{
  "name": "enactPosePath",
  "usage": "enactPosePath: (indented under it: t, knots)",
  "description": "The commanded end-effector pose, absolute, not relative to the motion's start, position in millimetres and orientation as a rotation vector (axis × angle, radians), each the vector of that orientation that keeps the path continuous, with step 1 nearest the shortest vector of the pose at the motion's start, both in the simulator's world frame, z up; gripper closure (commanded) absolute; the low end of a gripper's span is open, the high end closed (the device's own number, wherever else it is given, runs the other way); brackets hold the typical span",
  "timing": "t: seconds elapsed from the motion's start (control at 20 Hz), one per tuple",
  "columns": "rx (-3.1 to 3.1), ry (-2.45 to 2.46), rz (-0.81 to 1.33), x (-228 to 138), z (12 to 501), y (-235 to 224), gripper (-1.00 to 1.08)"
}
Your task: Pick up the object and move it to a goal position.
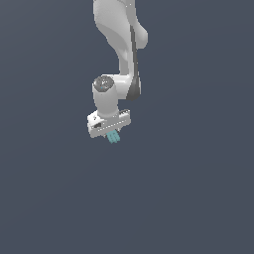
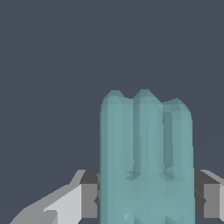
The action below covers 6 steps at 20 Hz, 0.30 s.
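The object is a small teal ridged block [image 1: 113, 137] that sticks out below my white gripper [image 1: 110, 130] in the exterior view. In the wrist view the teal block [image 2: 146, 157] fills the space between my two fingers [image 2: 87, 199], which press against its sides. My gripper [image 2: 146, 199] is shut on the block. The white arm comes down from the top of the exterior view. No goal marker shows in either view.
A plain dark grey surface [image 1: 198, 198] lies around and under the arm.
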State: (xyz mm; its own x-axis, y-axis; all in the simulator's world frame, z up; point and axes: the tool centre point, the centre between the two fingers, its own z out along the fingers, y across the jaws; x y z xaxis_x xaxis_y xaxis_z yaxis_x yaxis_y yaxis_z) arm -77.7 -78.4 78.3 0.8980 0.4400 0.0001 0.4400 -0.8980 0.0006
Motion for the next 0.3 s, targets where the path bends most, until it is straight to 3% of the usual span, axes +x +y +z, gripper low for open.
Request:
enactPosePath:
  t: [0.0,0.25]
  knots:
    - [3.06,0.711,0.0,-83.7,83.2,-86.9,1.08]
    - [3.06,0.711,0.0,-87.0,86.8,-93.5,1.08]
